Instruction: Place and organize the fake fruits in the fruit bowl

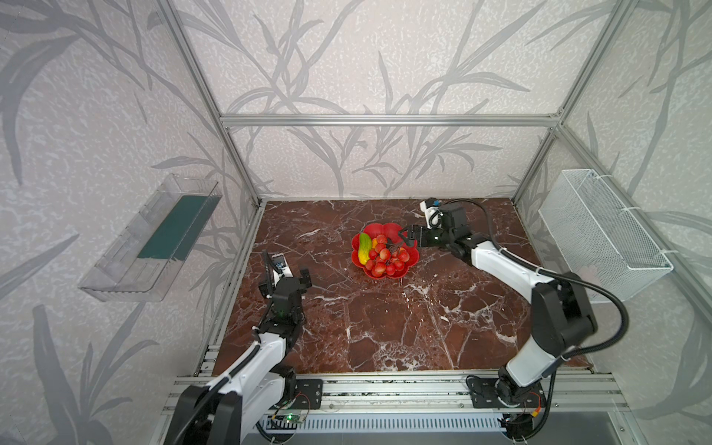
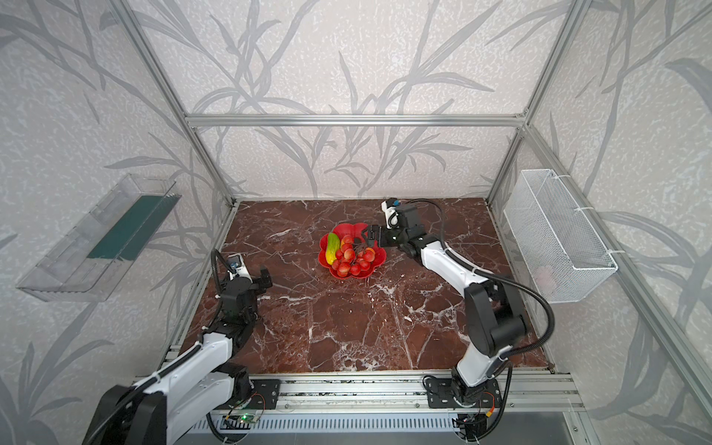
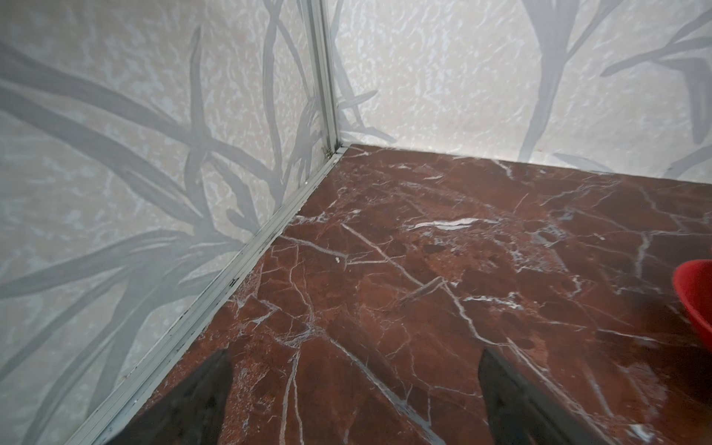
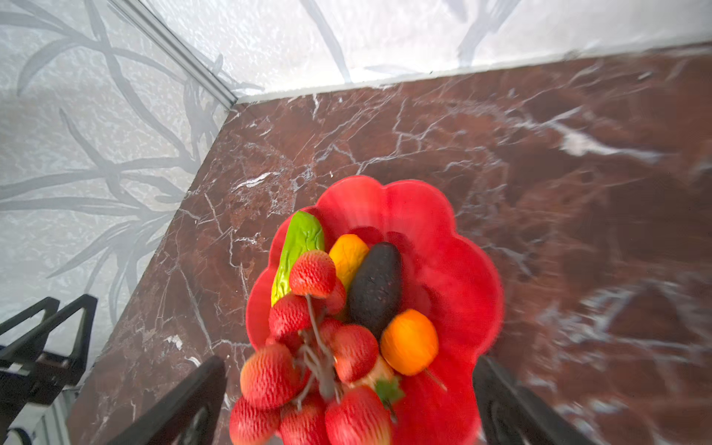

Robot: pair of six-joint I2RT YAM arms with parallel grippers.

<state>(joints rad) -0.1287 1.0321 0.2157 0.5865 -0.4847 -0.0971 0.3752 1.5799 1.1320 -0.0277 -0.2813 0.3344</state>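
The red scalloped fruit bowl (image 1: 385, 228) (image 2: 348, 229) (image 4: 443, 269) sits mid-table toward the back. In it lie a green-yellow oblong (image 1: 364, 248) (image 4: 298, 246), an orange-yellow oblong (image 4: 346, 254), a dark oval (image 4: 375, 287), a small orange ball (image 4: 409, 342) and a bunch of red-pink berries (image 1: 387, 258) (image 4: 308, 346). A strawberry-like piece (image 4: 379, 379) shows partly under the bunch. My right gripper (image 1: 408, 237) (image 4: 350, 397) hangs open over the bowl's right rim, its jaws wide on either side of the berries. My left gripper (image 1: 289, 274) (image 3: 354, 385) is open and empty, left of the bowl.
A clear plastic tray (image 1: 150, 239) hangs on the left wall and a white wire basket (image 1: 601, 231) on the right wall. Aluminium frame rails (image 3: 246, 266) border the dark red marble table (image 1: 385, 327). The bowl's edge (image 3: 697, 296) shows in the left wrist view.
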